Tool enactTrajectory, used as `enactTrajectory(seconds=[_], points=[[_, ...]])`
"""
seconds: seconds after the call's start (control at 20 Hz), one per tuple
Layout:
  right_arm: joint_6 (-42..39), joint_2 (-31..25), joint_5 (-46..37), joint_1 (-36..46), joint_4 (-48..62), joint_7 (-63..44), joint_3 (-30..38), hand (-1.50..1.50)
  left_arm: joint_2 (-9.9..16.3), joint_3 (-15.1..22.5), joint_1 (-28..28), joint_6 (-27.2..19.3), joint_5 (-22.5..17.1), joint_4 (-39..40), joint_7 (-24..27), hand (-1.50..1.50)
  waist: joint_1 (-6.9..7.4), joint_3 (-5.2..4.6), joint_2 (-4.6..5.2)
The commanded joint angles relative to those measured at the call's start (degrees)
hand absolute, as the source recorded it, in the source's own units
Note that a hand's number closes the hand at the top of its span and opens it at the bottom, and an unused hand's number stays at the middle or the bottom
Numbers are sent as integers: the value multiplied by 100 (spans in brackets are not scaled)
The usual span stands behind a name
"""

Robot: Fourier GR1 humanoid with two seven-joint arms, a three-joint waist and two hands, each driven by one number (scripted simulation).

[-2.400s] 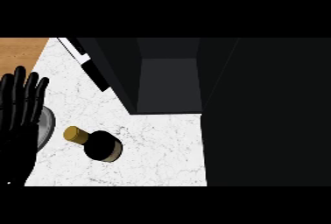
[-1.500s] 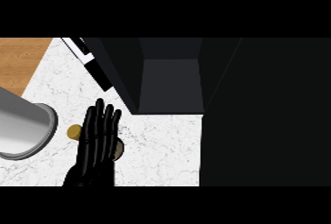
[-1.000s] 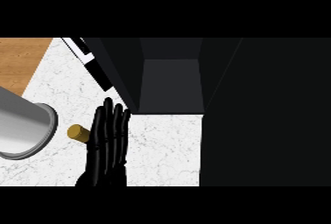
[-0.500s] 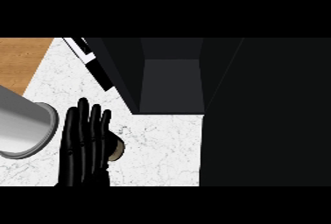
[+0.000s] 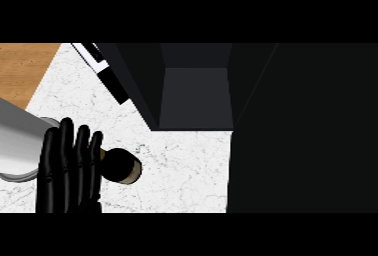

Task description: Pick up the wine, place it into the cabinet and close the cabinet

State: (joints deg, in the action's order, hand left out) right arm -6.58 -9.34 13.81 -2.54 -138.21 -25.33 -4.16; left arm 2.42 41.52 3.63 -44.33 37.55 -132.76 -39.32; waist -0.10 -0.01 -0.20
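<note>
The wine bottle (image 5: 123, 167) stands on the white marble counter (image 5: 184, 170), seen from above as a dark round body with a tan rim. My left hand (image 5: 69, 172) is at the bottle's left side with its fingers straight and pointing away from me. It covers the bottle's gold top and does not curl round the bottle. Beyond the bottle, the dark cabinet (image 5: 196, 87) is open and its inside shows grey. My right hand is out of view.
A grey cylindrical object fills the left edge beside the hand. The cabinet's open door (image 5: 107, 70) is the dark panel on the right. A brown wooden surface (image 5: 26, 70) lies beyond the counter's left edge. The right side is dark.
My left hand came in from the left edge, passed over the bottle, then slid back left. The bottle's dark body now shows at the hand's right.
</note>
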Motion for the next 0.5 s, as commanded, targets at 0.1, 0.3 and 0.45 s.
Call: enactTrajectory(seconds=[0.1, 0.3, 0.45], points=[[-72, -115, 419, -348, -888, -256, 333, -150, 637, -479, -538, 71, -705, -912, 223, -150, -34, -5, 4], [219, -75, 195, 227, -807, -627, 138, -150, 524, -952, -286, 133, -920, -791, 87, -150, -28, -8, 12], [185, -108, 398, 160, -854, -701, 233, -150, 723, -596, -1021, -129, -1091, -930, 437, -150, 12, -17, -10]])
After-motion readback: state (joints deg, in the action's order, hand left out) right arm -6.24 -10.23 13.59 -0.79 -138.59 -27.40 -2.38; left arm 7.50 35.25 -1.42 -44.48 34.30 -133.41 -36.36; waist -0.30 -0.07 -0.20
